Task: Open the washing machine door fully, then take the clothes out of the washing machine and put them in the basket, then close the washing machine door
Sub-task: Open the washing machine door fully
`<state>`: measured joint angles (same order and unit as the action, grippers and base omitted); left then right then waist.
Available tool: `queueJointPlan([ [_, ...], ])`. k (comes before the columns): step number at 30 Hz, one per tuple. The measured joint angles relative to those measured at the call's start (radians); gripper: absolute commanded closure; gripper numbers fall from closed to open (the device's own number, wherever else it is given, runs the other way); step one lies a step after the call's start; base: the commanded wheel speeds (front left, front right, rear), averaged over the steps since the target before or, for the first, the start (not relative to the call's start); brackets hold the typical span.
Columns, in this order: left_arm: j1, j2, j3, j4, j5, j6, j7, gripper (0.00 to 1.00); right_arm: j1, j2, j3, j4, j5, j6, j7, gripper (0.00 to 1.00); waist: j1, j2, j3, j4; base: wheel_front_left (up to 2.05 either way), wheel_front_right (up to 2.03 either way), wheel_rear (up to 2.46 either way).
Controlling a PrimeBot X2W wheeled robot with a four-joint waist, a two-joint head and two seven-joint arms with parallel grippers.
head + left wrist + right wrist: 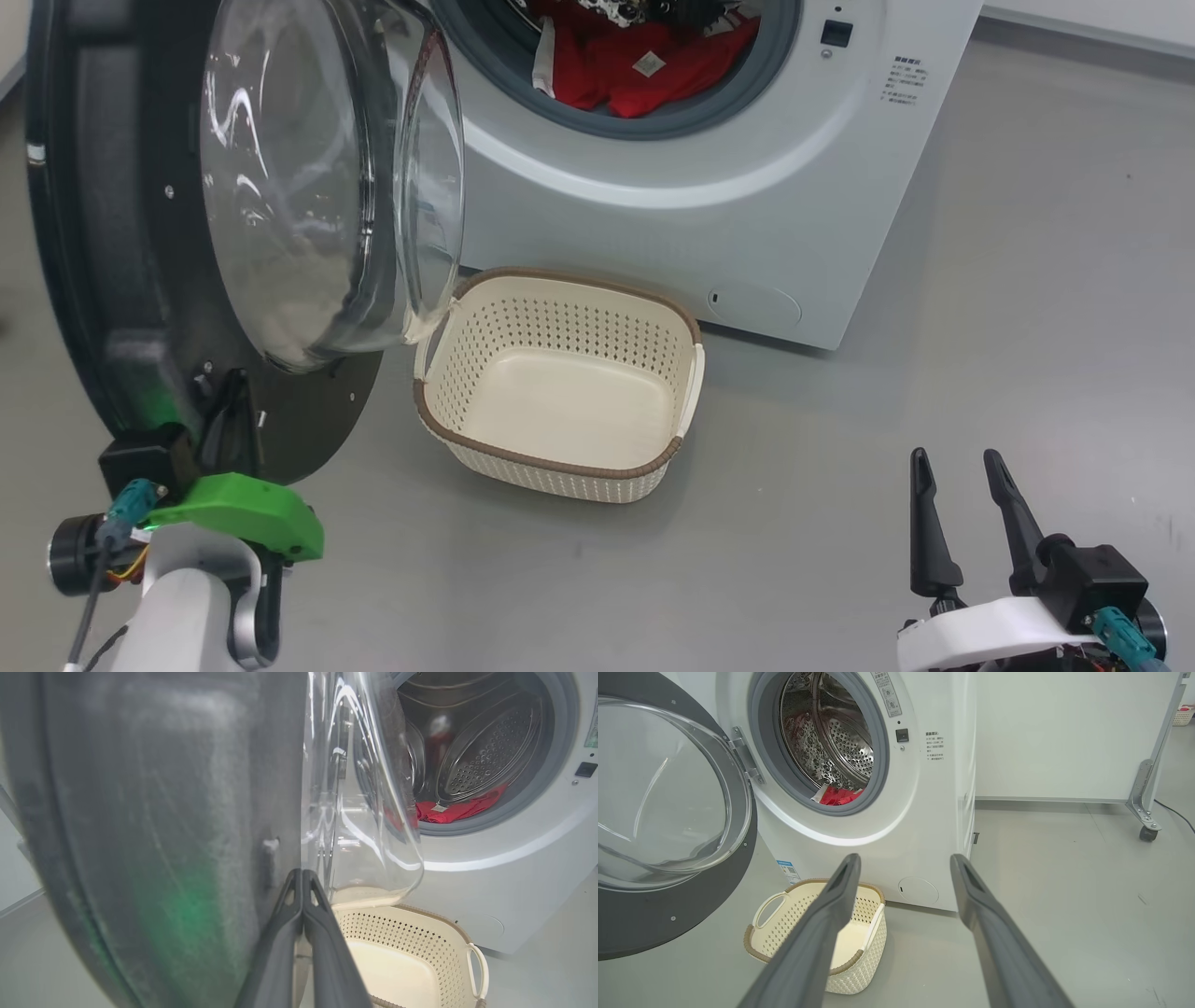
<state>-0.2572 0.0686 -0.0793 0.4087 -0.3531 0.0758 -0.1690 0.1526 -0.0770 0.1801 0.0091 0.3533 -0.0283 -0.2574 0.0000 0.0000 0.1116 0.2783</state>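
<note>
The washing machine door stands swung open to the left, and its glass bowl faces the washing machine. The left gripper has its fingers clenched together with nothing between them. The tips are at the door's black inner rim, just beside the glass. The red clothes lie inside the drum, at its front edge. The basket stands on the grey floor before the machine. The right gripper hovers low at the right, fingers released wide, grasping nothing.
</note>
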Motion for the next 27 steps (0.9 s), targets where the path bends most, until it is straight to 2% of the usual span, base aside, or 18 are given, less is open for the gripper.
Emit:
queueJointPlan([
  [18, -0.054, 0.096, 0.197, 0.036, -0.105, 0.017, -0.019, 1.00, -0.071, -0.037, 0.008, -0.011, -0.040, 0.008, 0.016, 0.00, 0.0000, 0.0000, 0.120, -0.006, 0.00, 0.00, 0.00],
  [27, -0.093, 0.134, 0.253, 0.088, -0.131, 0.020, -0.021, 1.00, -0.089, -0.048, 0.007, -0.015, -0.048, 0.008, 0.025, 0.00, 0.0000, 0.0000, 0.167, -0.025, 0.00, 0.00, 0.00],
])
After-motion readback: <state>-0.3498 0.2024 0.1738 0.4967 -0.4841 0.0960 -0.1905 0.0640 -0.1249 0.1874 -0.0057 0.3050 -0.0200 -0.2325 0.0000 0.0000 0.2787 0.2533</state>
